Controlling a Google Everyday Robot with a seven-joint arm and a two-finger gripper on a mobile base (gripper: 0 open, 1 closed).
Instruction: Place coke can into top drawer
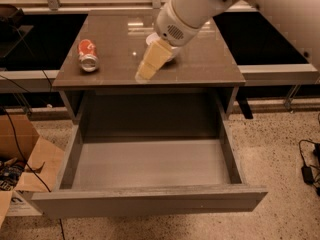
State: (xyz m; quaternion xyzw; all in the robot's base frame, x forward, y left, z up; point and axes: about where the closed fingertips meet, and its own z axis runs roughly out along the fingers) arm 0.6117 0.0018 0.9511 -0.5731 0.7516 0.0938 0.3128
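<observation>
Floor: speckled stone floor [280, 149] lay nearest, with a cardboard box [25, 154] at the left and a black cable [307, 159] at the right, both off my route.
Drawer: the top drawer [150, 201] stood pulled out below the cabinet, grey inside, with nothing in it.
Gripper: my gripper [147, 66] hung over the brown cabinet top [210, 59] near its front edge. The view was too poor to tell whether it was parted or closed, but the can was not in it.
Can: the coke can [87, 55] lay on its side at the left of the top, silver end toward the drawer, well apart from me.
Bowl: the white bowl [150, 38] sat just behind my gripper, mostly hidden by my arm.
Risk: a lying can would probably roll if I nudged it off-centre, perhaps over the near left edge. Reaching left, my wrist could sweep the bowl.
In the way: only the bowl, I judged.
Beyond: dark panels ran behind the cabinet.
</observation>
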